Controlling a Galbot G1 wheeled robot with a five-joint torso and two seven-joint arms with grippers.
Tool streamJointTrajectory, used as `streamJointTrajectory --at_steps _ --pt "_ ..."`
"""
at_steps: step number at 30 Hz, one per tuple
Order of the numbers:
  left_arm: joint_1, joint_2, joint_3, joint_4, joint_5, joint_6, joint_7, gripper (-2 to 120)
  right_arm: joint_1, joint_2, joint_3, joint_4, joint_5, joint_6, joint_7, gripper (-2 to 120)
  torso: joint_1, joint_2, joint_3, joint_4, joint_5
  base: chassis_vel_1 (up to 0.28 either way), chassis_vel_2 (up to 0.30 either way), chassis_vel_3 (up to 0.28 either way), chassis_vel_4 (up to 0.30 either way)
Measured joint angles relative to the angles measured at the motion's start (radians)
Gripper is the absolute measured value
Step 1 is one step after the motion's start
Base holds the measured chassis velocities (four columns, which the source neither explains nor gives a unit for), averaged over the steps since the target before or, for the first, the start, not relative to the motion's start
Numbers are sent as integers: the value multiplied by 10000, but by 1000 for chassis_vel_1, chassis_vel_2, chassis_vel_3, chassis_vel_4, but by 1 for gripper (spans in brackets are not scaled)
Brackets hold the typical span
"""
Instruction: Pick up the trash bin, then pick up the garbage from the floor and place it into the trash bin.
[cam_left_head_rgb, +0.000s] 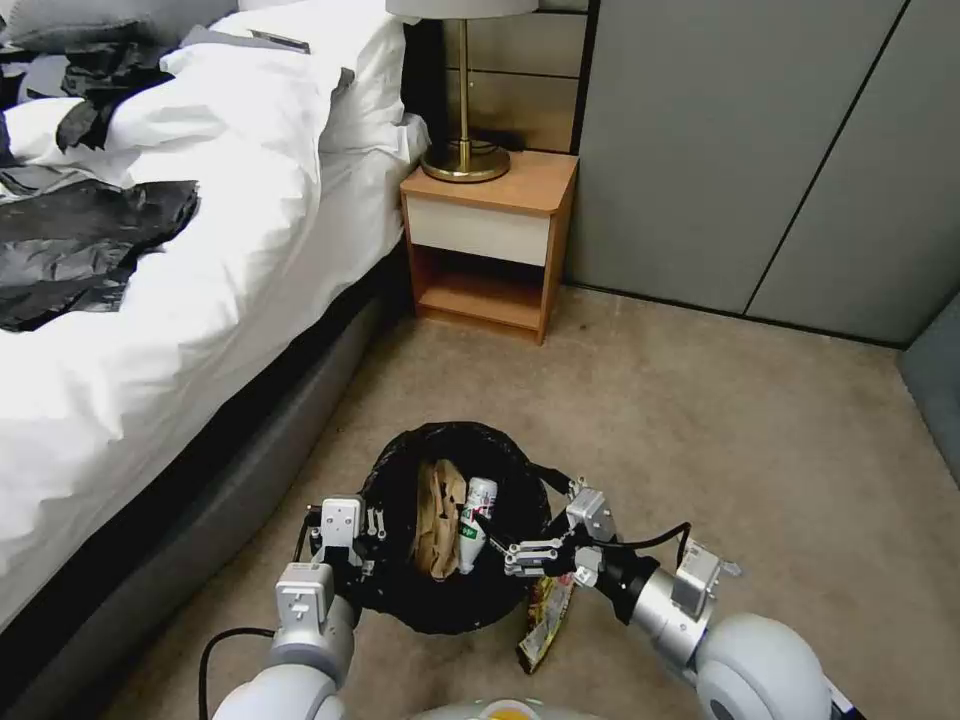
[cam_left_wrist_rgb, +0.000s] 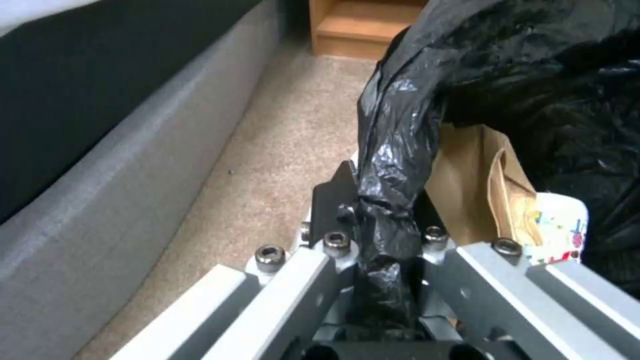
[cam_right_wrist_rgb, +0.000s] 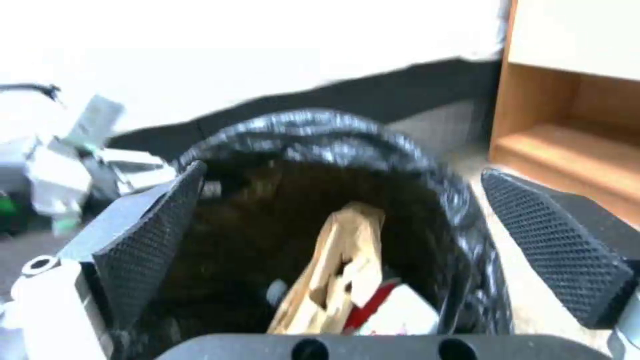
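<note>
crinkly black plastic was what your left gripper (cam_left_wrist_rgb: 383, 235) had hold of — clenched on the folded-over bag at the rim of the trash bin (cam_left_head_rgb: 395, 590), on the bin's left side, w/ the bin sitting low in front of the robot btwn both arms and near the bed (cam_left_head_rgb: 200, 300). whether it was lifted off the carpet (cam_left_head_rgb: 700, 420) or resting on it, i couldn't tell.

your right gripper (cam_left_head_rgb: 500, 540) hung over the bin's mouth from the right, pads (cam_right_wrist_rgb: 153, 220) spread wide, nothing in them. inside lay crumpled brown paper (cam_left_head_rgb: 437, 520) and a small white bottle (cam_left_head_rgb: 474, 520) w/ a green label, side by side. a yellow-ish snack wrapper (cam_left_head_rgb: 545, 620) lay on the carpet just beside the bin, under the right forearm — that piece wasn't in yet.

handling, as i judged it: bin light, plastic wall prob. stiff enough, but the bag film was thin and slippery, so a pinch on bag alone could slip or tear; you'd want rim + bag together. the wrapper looked flat, light, crackly — hard to get under on carpet; take it by a raised edge or corner, pinch gently.
</note>
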Motion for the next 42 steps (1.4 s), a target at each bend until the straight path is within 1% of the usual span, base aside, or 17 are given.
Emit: streamJointTrajectory --at_steps 4,9,17,18,19,21,22,24,25,27,29,31,33,37,39,41,42 --pt "-70 -7 -18 157 -7 -14 -36 1 -226 39 168 335 -84 99 -14 100 0 0 0 -1 0 0 0 0 0" --pt "-81 -10 -20 177 -18 -23 -53 1 -438 33 233 389 -270 235 -41 100 0 0 -1 -1 0 0 0 0 0" --pt "-52 44 -129 174 -124 -46 -63 1 -848 300 568 643 -694 857 123 100 0 -1 0 1 0 0 0 0 0" --pt "-72 80 -179 185 -162 -49 -65 1 -1034 602 784 822 -1042 1266 447 100 0 0 0 0 -1 0 0 0 0" --pt "-72 80 -179 185 -162 -49 -65 1 -1034 602 784 822 -1042 1266 447 100 0 0 0 0 -1 0 0 0 0" --pt "-99 143 -234 206 -219 -52 -67 1 -1345 1290 1199 1083 -1637 1923 962 100 0 0 0 0 0 0 0 0 0" --pt "-99 143 -234 206 -219 -52 -67 1 -1345 1290 1199 1083 -1637 1923 962 100 0 0 0 0 0 0 0 0 0" --pt "-147 186 -264 221 -265 -51 -69 1 -1657 1837 1595 1219 -1973 2465 1359 100 0 0 0 -3 -2 0 0 0 0" --pt "-147 186 -264 221 -265 -51 -69 1 -1657 1837 1595 1219 -1973 2465 1359 100 0 0 0 -3 -2 0 0 0 0" --pt "-192 206 -273 227 -296 -49 -69 1 -1854 2195 1987 1221 -2232 2829 1693 100 0 0 0 -2 -1 0 0 0 0" --pt "-210 221 -285 231 -315 -44 -70 1 -1928 2411 2453 1062 -2318 3072 1888 100 0 0 0 -2 0 0 0 0 0" --pt "-210 222 -289 231 -320 -42 -71 1 -1944 2458 2580 1008 -2318 3125 1912 100 0 0 0 0 1 0 0 0 0" --pt "-212 230 -306 231 -337 -32 -72 1 -2017 2564 3123 702 -2187 3344 1924 100 0 0 0 0 1 0 0 0 0" --pt "-221 234 -329 231 -357 -17 -73 1 -2051 2584 3470 426 -1982 3457 1912 100 0 0 0 -1 0 0 0 0 0" --pt "-252 248 -372 231 -381 8 -81 1 -1984 2598 3817 3 -1756 3487 1891 100 0 0 0 -1 0 0 0 0 0" --pt "-262 257 -379 231 -386 15 -82 1 -1946 2598 3880 -106 -1710 3487 1877 100 0 0 0 0 1 0 0 0 0" --pt "-290 280 -389 231 -404 43 -85 1 -1791 2569 4030 -465 -1574 3443 1848 100 0 0 0 -1 0 0 0 0 0"
